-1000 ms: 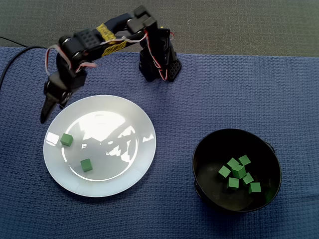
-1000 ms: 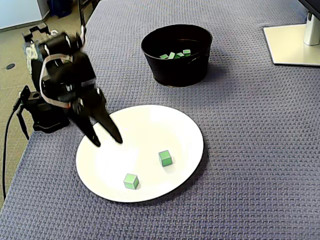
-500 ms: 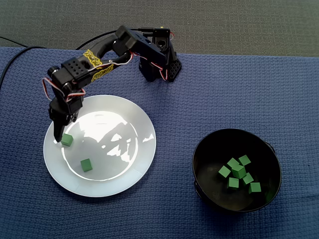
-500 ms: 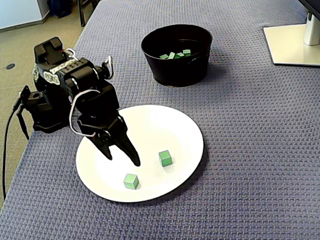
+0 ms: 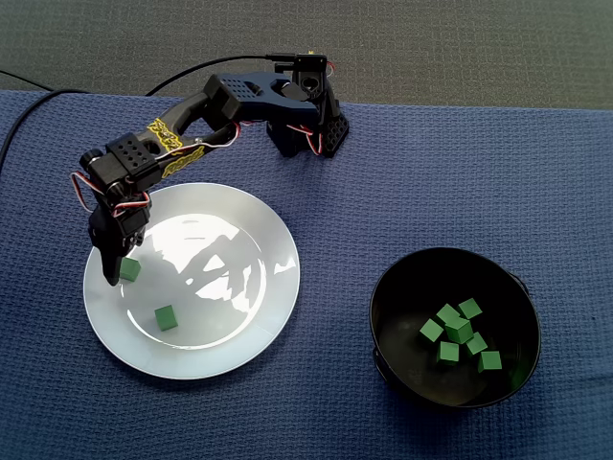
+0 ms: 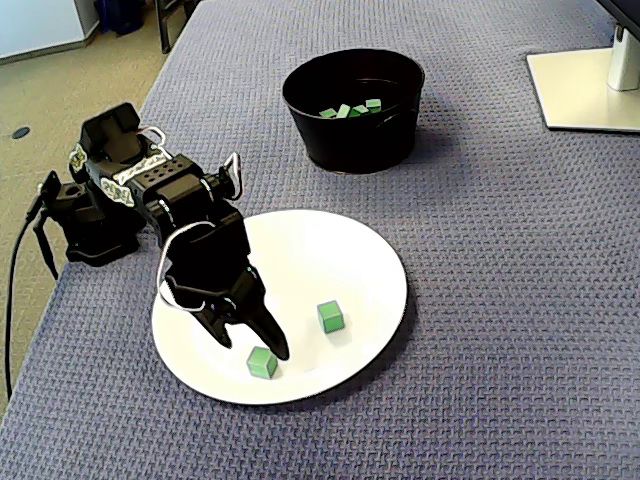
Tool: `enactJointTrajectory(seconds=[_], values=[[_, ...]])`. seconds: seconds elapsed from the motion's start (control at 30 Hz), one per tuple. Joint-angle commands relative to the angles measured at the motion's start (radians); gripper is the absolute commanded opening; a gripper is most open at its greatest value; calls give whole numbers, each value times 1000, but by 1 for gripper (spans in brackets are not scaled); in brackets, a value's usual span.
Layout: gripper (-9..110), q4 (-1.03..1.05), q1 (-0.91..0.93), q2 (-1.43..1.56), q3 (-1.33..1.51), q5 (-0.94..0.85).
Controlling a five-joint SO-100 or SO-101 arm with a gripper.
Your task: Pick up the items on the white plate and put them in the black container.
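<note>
Two small green cubes lie on the white plate [image 5: 239, 297] [image 6: 330, 250]. My gripper [image 5: 119, 259] [image 6: 254, 344] is open and lowered onto the plate, its fingertips on either side of one green cube [image 5: 129, 269] [image 6: 262, 362] near the plate's rim. The second green cube [image 5: 166, 317] [image 6: 331, 316] lies loose a short way off on the plate. The black container [image 5: 385, 287] [image 6: 350, 140] stands apart from the plate and holds several green cubes [image 5: 458, 331] [image 6: 348, 109].
A blue woven cloth covers the table. The arm's base [image 5: 308, 129] [image 6: 88, 225] stands at the cloth's edge behind the plate, with a cable [image 6: 20, 250] leading off it. A monitor stand's pale base [image 6: 585, 90] sits beyond the container.
The arm has come down from above the plate, and the open fingers have come to the cube near the rim. Neither cube has moved.
</note>
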Motion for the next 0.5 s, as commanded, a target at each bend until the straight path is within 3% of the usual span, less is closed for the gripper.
enactJointTrajectory(seconds=[0.0, 0.47], values=[[26, -6, -17, -3, -57, -12], [16, -9, -34, -55, -92, -21]])
